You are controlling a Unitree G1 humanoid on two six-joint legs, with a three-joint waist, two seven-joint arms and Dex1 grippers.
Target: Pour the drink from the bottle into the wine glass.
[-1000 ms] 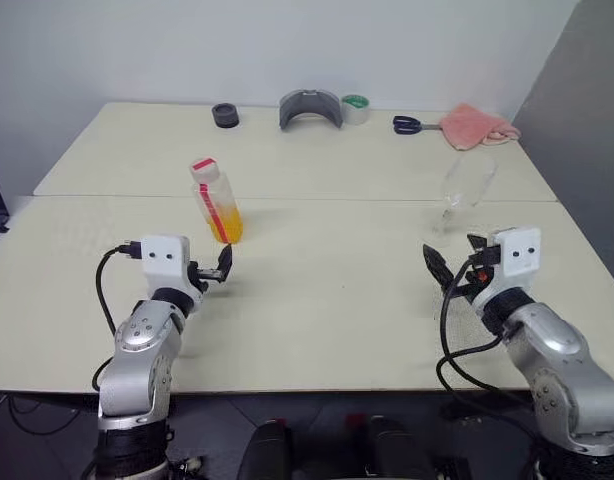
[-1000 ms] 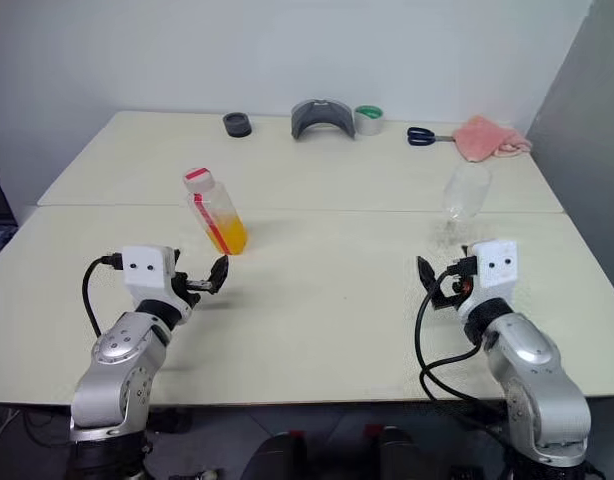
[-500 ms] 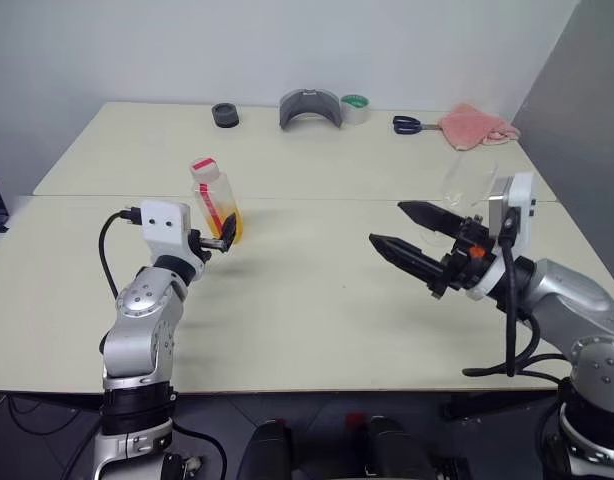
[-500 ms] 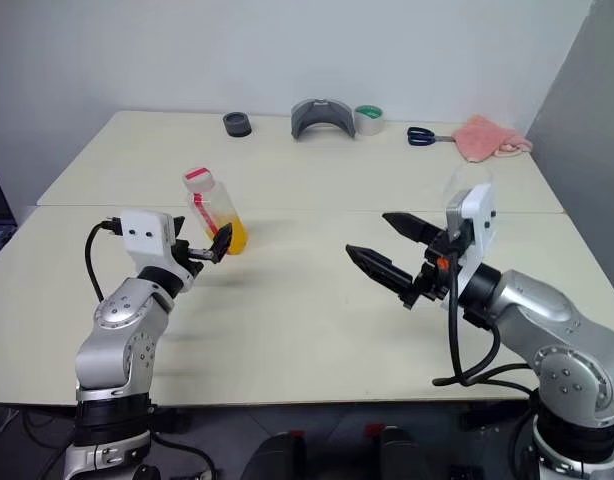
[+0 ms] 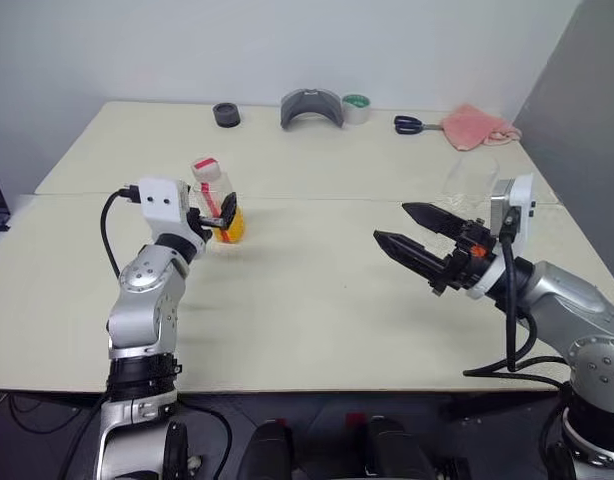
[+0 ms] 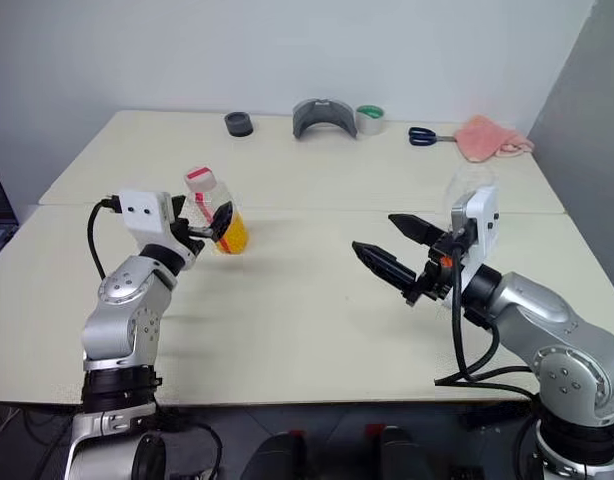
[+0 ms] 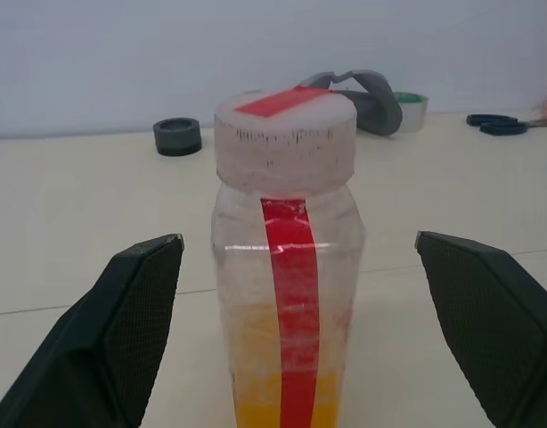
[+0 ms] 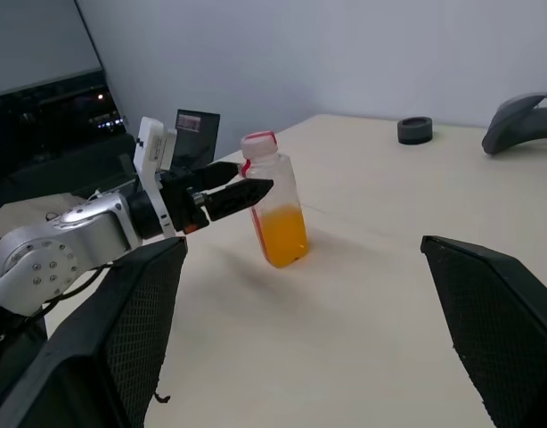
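The bottle stands upright left of the table's middle, clear, with a red stripe and a pink-and-white cap. The orange drink fills its lower part. My left gripper is open at the bottle's near side. Its fingers flank the bottle with gaps on both sides. The wine glass stands at the right, its lower part hidden behind my right wrist. My right gripper hovers open and empty above the table, pointing left toward the bottle.
Along the far edge lie a black ring, a grey curved object, a green tape roll, scissors and a pink cloth. A seam crosses the table behind the bottle. Bare tabletop lies between the grippers.
My left gripper moved forward and up until its fingers flank the bottle. My right gripper rose higher, swung left and rolled to point across the table.
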